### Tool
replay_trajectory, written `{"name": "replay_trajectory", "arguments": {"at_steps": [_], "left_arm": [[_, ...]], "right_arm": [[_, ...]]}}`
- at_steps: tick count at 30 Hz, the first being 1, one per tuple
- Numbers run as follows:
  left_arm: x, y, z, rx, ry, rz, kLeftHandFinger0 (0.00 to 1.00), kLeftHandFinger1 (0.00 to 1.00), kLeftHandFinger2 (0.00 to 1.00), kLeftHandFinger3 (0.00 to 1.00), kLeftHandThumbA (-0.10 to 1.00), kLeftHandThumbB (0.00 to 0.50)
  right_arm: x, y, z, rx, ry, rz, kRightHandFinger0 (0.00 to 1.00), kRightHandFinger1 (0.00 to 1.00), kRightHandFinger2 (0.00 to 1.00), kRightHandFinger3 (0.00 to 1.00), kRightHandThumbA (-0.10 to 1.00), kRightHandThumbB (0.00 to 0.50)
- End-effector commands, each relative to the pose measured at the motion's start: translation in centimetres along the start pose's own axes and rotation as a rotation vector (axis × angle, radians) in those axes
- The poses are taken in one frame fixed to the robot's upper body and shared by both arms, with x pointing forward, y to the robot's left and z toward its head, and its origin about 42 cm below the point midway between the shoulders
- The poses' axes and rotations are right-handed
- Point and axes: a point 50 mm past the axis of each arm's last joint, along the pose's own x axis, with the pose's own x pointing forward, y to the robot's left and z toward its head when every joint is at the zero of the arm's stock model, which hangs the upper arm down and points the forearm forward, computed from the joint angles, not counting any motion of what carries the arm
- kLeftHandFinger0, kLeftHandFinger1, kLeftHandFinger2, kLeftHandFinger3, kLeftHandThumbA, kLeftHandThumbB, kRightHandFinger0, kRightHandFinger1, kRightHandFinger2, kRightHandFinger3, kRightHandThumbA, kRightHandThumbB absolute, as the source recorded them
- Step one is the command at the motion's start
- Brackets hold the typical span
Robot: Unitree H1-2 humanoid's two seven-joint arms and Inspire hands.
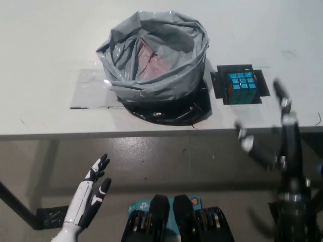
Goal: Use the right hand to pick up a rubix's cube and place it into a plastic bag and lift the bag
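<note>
A Rubik's cube (241, 87) with a blue top face sits on a black square patch on the white table (50, 45), at the right. A grey plastic bag (154, 55) stands open to its left, rolled over a black round base, with pinkish lining showing inside. My black right hand (275, 136) hangs open at the table's front edge, below and to the right of the cube, not touching it. My white left hand (91, 194) rests open low at the left, below the table's edge.
A clear plastic sheet (91, 91) lies flat on the table left of the bag. The table's front edge runs across the middle of the picture, with grey floor (166, 161) beneath and a dark table leg at the lower left.
</note>
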Motion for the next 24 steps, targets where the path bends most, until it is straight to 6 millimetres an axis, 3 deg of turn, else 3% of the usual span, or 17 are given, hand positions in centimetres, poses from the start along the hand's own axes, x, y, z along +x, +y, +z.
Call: {"name": "replay_trajectory", "arguments": {"at_steps": [1, 7, 12, 18, 24], "left_arm": [[0.8, 0.5, 1.6, 0.025, -0.103, 0.030, 1.00, 1.00, 1.00, 1.00, 1.00, 0.173], [0.9, 0.5, 1.8, 0.031, -0.105, 0.027, 1.00, 1.00, 1.00, 1.00, 1.00, 0.188], [1.1, 0.4, 1.9, 0.022, -0.112, 0.021, 1.00, 1.00, 1.00, 1.00, 1.00, 0.192], [1.3, 0.4, 1.9, 0.031, -0.116, 0.012, 1.00, 1.00, 1.00, 1.00, 1.00, 0.198], [1.2, 0.4, 2.0, 0.027, -0.110, 0.012, 1.00, 1.00, 1.00, 1.00, 1.00, 0.203]], "right_arm": [[4.3, -0.1, 0.9, -0.056, 0.015, -0.048, 1.00, 1.00, 1.00, 1.00, 0.79, 0.497], [8.8, 0.6, 1.2, -0.109, 0.178, -0.066, 1.00, 1.00, 1.00, 1.00, 0.87, 0.500], [12.1, 1.3, 0.0, -0.090, 0.248, -0.097, 1.00, 1.00, 1.00, 1.00, 0.74, 0.440], [14.7, 2.0, -1.1, -0.112, 0.324, -0.108, 1.00, 1.00, 1.00, 1.00, 0.73, 0.483], [16.3, 2.3, -2.2, -0.103, 0.368, -0.097, 1.00, 1.00, 1.00, 1.00, 0.68, 0.466]]}}
